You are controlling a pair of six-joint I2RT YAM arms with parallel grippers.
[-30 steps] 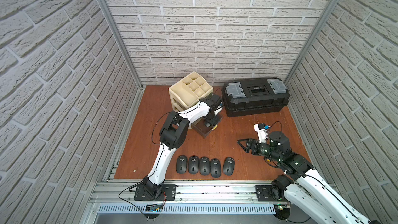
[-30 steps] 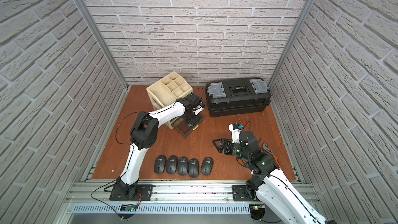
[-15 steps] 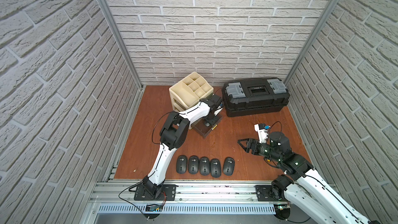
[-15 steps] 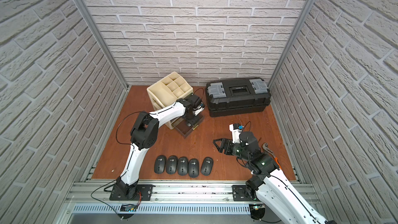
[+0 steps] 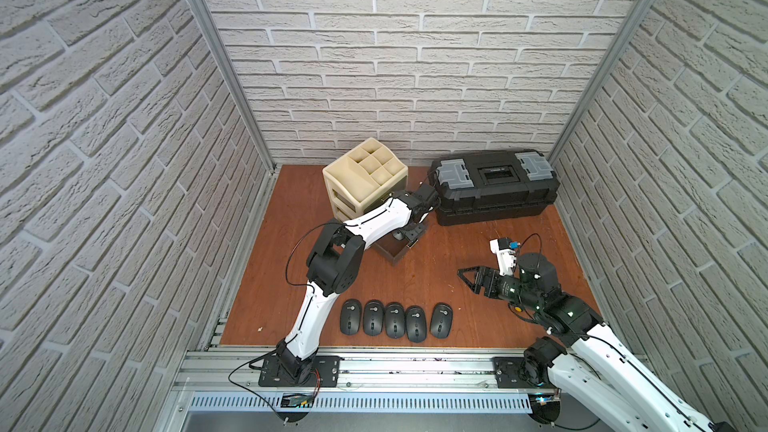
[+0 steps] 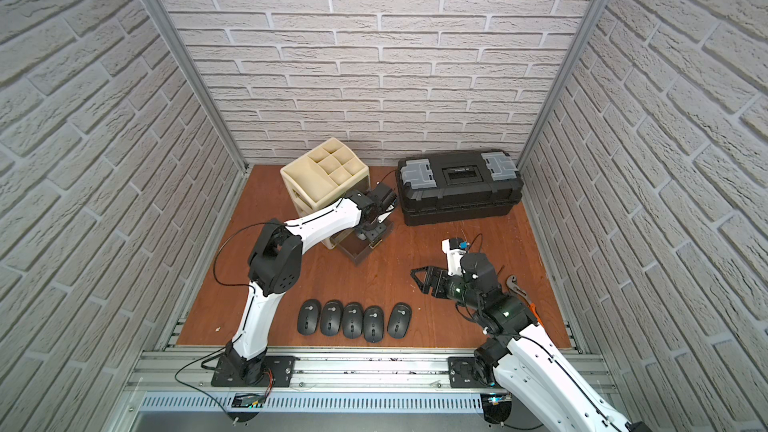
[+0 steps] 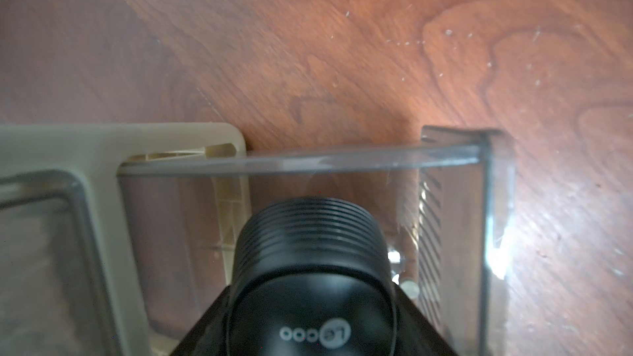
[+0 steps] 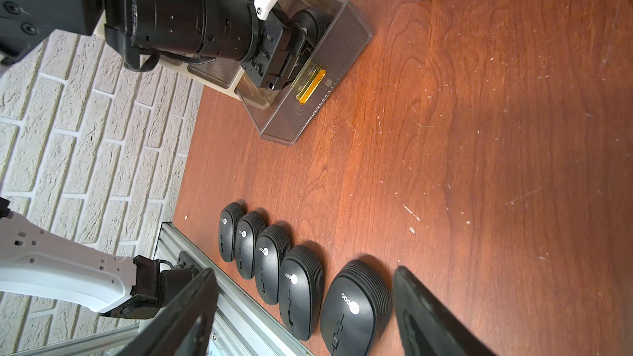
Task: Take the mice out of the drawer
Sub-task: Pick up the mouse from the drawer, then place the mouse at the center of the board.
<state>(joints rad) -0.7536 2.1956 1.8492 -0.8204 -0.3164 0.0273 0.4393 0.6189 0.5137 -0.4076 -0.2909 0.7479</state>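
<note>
in both top views the row of five mice (image 5: 395,320) lies side by side on the table (image 5: 436,272) near its 6 o'clock edge. the cream organizer (image 5: 365,176) stands at 11 o'clock, and its clear drawer (image 5: 392,254) stands open toward the middle. the black toolbox (image 5: 494,187) sits at 1 o'clock. the left gripper (image 5: 409,238) reaches down into the drawer. the right gripper (image 5: 467,280) hovers at 4 o'clock, jaws apart and empty, pointing toward 9 o'clock. in a top view a wrench (image 6: 517,286) lies on the table at 3 o'clock, just beside the right arm.

in the left wrist view the sixth mouse (image 7: 315,268) sits between the left gripper's fingers (image 7: 202,330), which press on both its sides. it is inside the drawer's clear walls (image 7: 359,162). whether it is off the drawer floor cannot be told.

in the right wrist view the right gripper's fingers (image 8: 424,313) stand wide apart with nothing between them, near one end of the row of five mice (image 8: 270,261). farther off, the left gripper (image 8: 305,34) is clamped on the sixth mouse (image 8: 313,18) within the drawer (image 8: 308,121), behind its yellow handle (image 8: 310,83).
</note>
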